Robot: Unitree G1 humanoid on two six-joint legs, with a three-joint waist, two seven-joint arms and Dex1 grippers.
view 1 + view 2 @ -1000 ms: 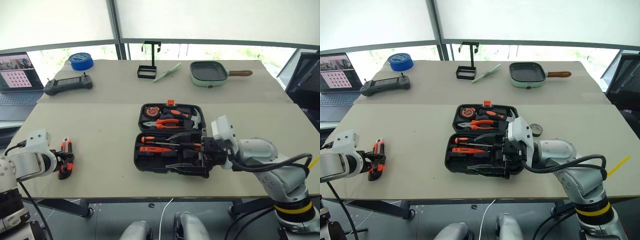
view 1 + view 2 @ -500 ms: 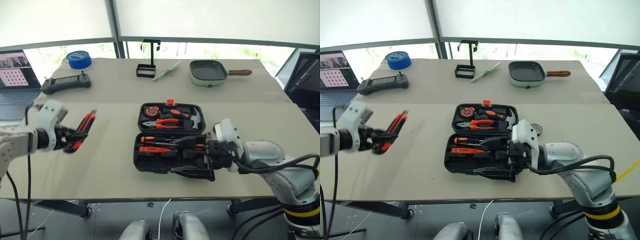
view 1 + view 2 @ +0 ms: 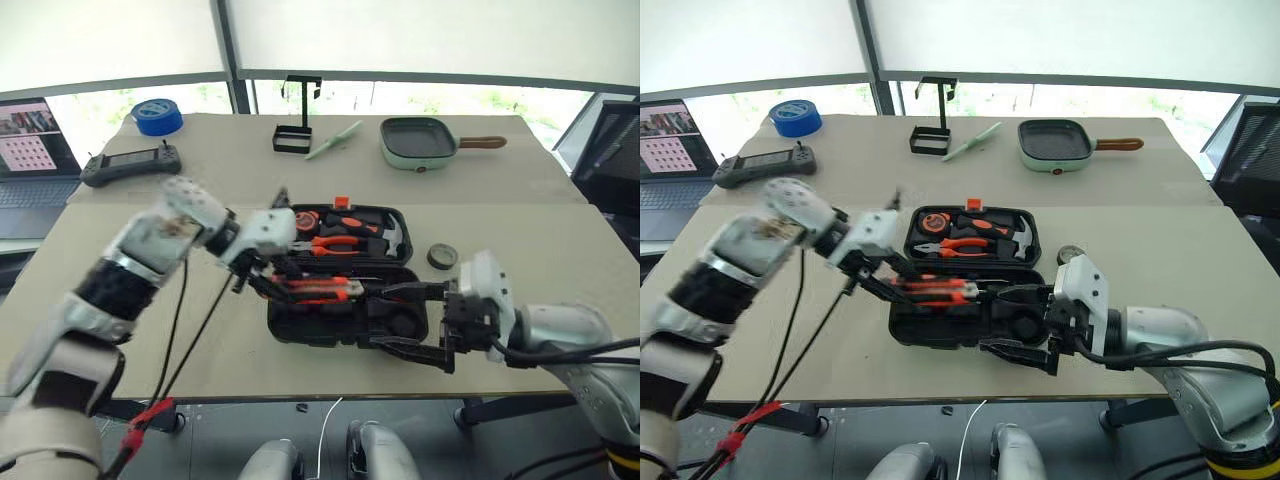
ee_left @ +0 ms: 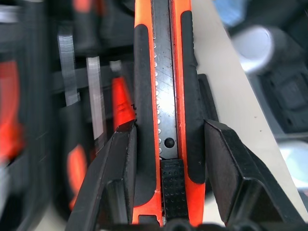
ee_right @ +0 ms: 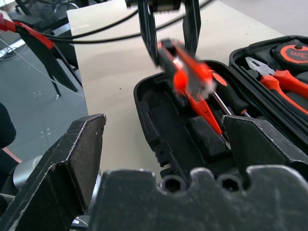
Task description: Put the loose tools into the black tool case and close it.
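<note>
The left gripper (image 4: 166,144) pinches the utility knife (image 4: 163,96) over the open black tool case (image 3: 345,325); the right gripper (image 3: 415,320) gapes near its right end.

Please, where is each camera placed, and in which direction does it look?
Eye views: on the head, looking forward and down at the black tool case, both arms showing.
Left wrist view: along the left gripper, shut on the utility knife.
Right wrist view: along the open right gripper.
All views share the case.
</note>
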